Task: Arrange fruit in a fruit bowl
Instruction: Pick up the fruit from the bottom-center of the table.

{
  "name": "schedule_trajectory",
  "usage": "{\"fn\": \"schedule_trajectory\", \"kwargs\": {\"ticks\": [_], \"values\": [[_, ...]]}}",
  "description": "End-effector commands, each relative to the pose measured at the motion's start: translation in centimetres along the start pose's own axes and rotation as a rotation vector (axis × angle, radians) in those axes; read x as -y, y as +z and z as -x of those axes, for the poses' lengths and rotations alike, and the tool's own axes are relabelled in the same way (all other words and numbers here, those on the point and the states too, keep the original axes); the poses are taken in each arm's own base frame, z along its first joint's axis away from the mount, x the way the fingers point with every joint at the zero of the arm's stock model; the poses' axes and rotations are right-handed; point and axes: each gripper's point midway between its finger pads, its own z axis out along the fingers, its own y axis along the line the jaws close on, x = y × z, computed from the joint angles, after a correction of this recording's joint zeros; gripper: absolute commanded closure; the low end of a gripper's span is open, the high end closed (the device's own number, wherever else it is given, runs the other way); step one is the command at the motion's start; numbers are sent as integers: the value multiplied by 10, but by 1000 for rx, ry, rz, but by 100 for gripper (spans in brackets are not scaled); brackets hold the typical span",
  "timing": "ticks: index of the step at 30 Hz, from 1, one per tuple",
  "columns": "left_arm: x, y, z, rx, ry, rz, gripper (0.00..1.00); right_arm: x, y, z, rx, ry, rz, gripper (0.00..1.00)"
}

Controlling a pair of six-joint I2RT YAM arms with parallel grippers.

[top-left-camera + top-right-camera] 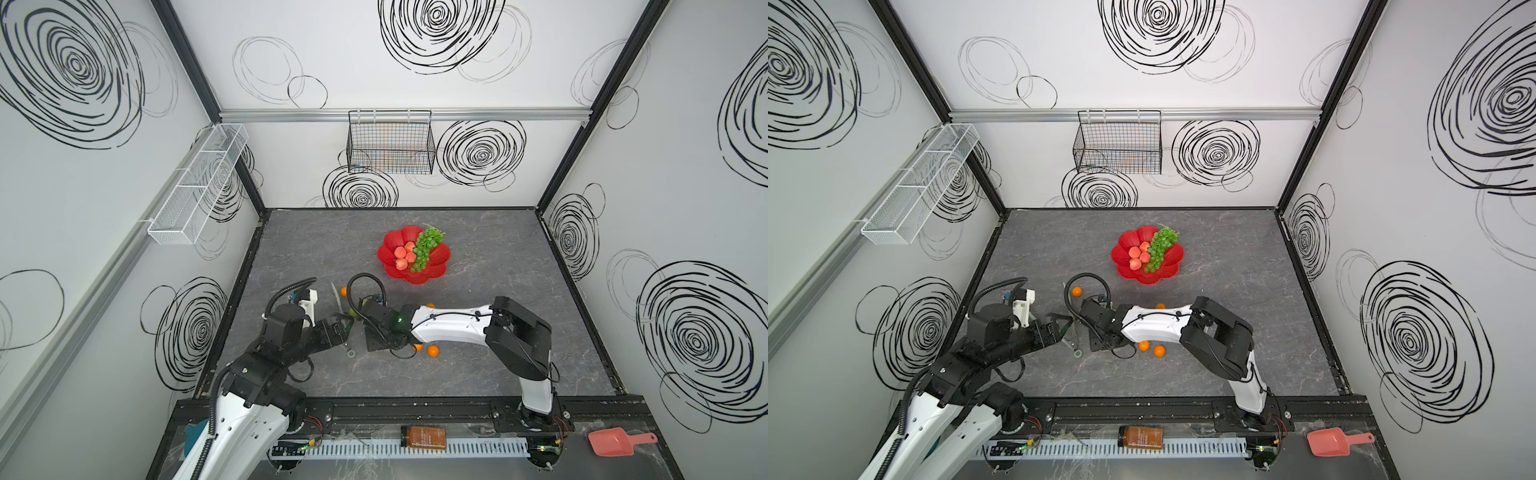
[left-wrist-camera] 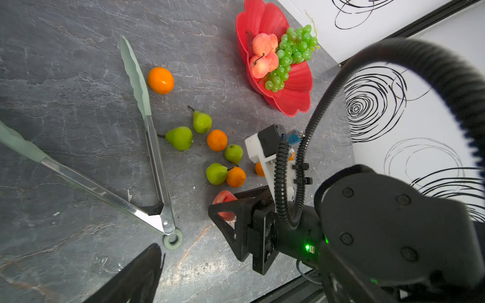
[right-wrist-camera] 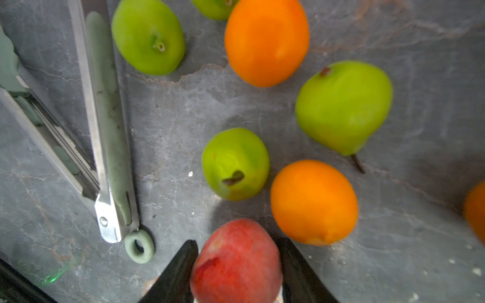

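Peach (image 3: 236,262), bottom cropped, sits clamped in right gripper (image 3: 237,245); left gripper (image 1: 1072,330) spread, half unseen.

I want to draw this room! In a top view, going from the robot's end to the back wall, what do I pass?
brown glass bottle on its side → two round orange tangerines side by side → lone round orange tangerine → glossy red scalloped fruit bowl → black wire basket on the wall

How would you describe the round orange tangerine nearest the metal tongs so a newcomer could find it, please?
Start at the red scalloped bowl on the grey table. Between it and the metal tongs with pale green tips lies a round orange tangerine. It alone sits beside a tong tip, with no other fruit near it.
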Motion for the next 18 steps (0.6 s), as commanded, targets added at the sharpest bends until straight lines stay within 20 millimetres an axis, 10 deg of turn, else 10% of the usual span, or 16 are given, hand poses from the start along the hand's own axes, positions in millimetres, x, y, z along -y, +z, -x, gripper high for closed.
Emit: {"fn": "schedule_trajectory", "kwargs": {"ticks": [1,18], "values": [[12,3,8,24,17,-57,4,8,-14,0,9,17,-20,50],[26,18,18,11,51,-91,4,15,-83,21,167,84,86,52]]}}
